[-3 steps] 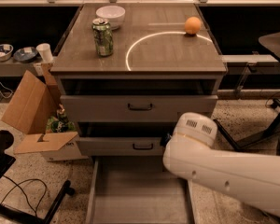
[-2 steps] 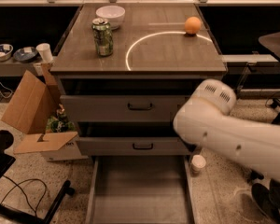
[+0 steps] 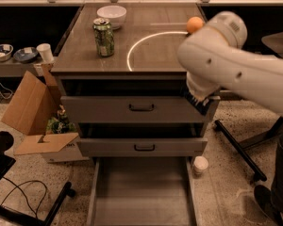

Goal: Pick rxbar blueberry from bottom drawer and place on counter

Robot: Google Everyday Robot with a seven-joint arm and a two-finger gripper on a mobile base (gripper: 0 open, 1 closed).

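Note:
My gripper [image 3: 201, 100] hangs below the white arm, in front of the right end of the top drawer and just under the counter's [image 3: 151, 55] front right edge. It is shut on a small dark blue bar with white print, the rxbar blueberry [image 3: 198, 103]; only the bar's lower edge shows and the arm hides most of the gripper. The bottom drawer [image 3: 141, 197] is pulled out at floor level, and its grey tray shows nothing inside.
On the counter stand a green soda can [image 3: 104, 36], a white bowl [image 3: 112, 16] and an orange [image 3: 195, 24]. Both upper drawers [image 3: 141, 108] are slightly open. A cardboard box [image 3: 30, 105] sits to the left, and a white cup [image 3: 200, 164] and chair legs [image 3: 240, 149] to the right.
The arm has risen from over the bottom drawer to the level of the top drawer at the right, carrying the blue bar. The drawer tray is now uncovered.

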